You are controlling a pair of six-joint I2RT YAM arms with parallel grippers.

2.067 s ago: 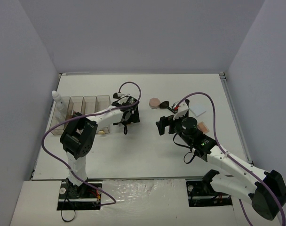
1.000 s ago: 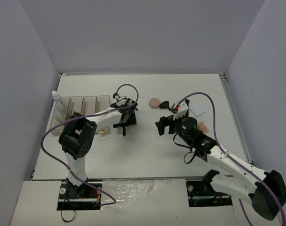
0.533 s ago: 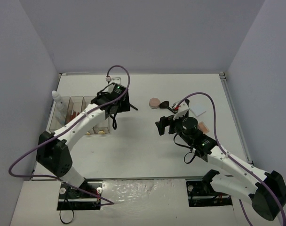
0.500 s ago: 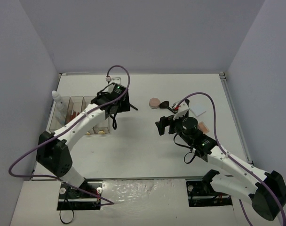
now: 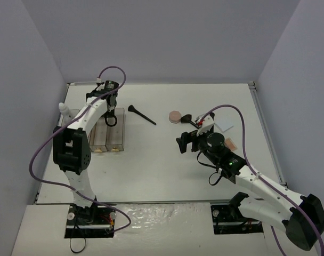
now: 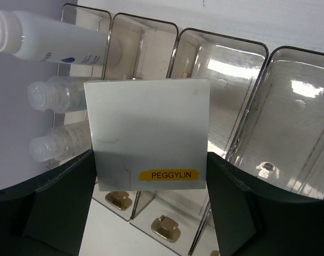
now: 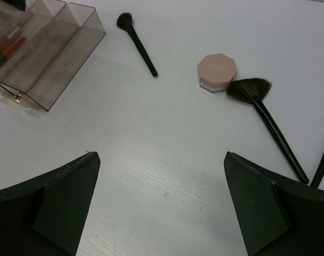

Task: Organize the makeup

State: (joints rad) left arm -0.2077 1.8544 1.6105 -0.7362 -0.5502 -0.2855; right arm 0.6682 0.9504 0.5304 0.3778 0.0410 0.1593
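Observation:
My left gripper (image 6: 146, 213) is shut on a square silver-white palette (image 6: 147, 133) with a yellow PEGGYLIN label and holds it above the clear bins (image 6: 247, 106). In the top view this gripper (image 5: 110, 114) hangs over the bins' far end. White and clear bottles (image 6: 50, 40) lie in the leftmost bin. A black-handled brush (image 5: 142, 114) lies on the table; it also shows in the right wrist view (image 7: 136, 42). A round pink compact (image 7: 217, 71) and a fan brush (image 7: 263, 114) lie beside each other. My right gripper (image 7: 162, 208) is open and empty above bare table.
Red and tan pencils (image 7: 10, 45) lie in one bin (image 7: 50, 58). A white pad (image 5: 224, 126) and a tan palette (image 5: 229, 143) lie right of my right gripper (image 5: 184, 143). Another black handle (image 7: 323, 162) shows at the right edge.
My left arm has swung from the table's middle back and left to above the bins, with the square palette in its jaws. The black brush now lies uncovered. The right arm has not moved.

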